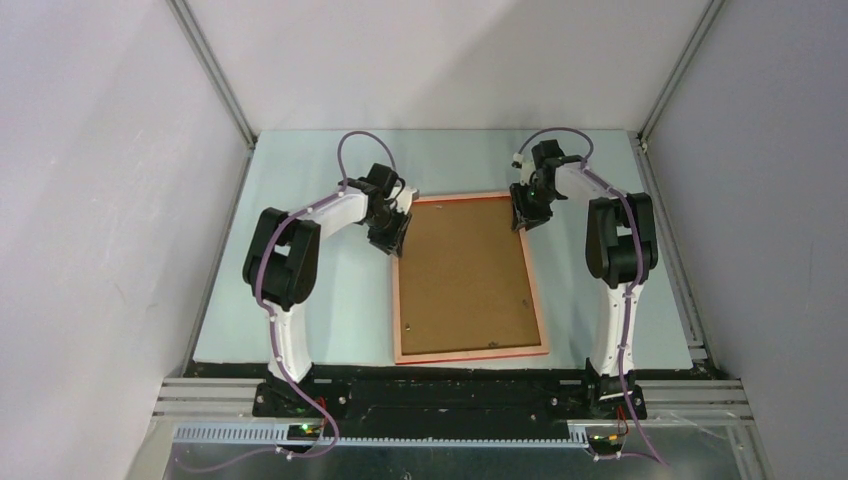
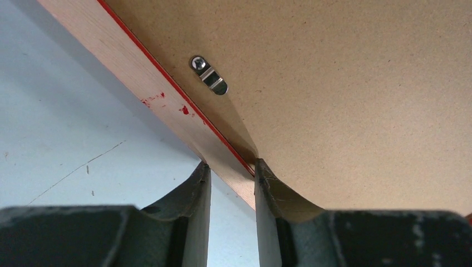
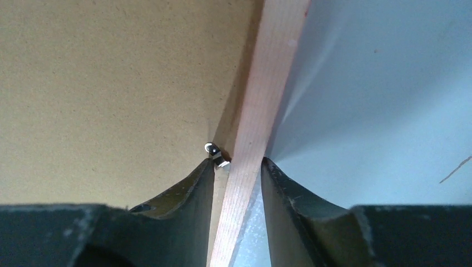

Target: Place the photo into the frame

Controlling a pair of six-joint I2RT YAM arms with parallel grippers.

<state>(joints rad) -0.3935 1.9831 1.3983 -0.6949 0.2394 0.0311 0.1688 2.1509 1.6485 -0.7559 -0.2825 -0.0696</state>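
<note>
Flat on the worktop [image 1: 320, 300], in the middle of the top view: the frame [image 1: 470, 352], pale wood back facing up. Brown backing board [image 1: 465, 270] inside it, filling the whole opening. No photo to be seen in any view; maybe under the board, cannot tell. Left pincer [image 2: 231, 164] at the upper left of the frame, narrow, pinching the wood rail with one finger on the outer edge and one on the board side. Right pincer [image 3: 237, 161] at the upper right corner, narrow too, one finger each side of the rail. Outer finger touching the wood, inner finger right by a little metal clip [image 3: 217, 156], so cannot tell if really squeezing. A second clip [image 2: 210, 76] near the left pincer, lying on the board just beside the rail. Thin red line along the rail's inner edge, with a few red smears on the wood. Probably stiff and quite light, but thin and wide, so likely to twist or swing if held at one spot only. Best held on the wood rails, on two sides at once, never by the board. Maybe glass on the hidden front, so gentle moves and no dropping. Smooth wood, likely a bit slippery; safer to grip close to the corners.
</note>
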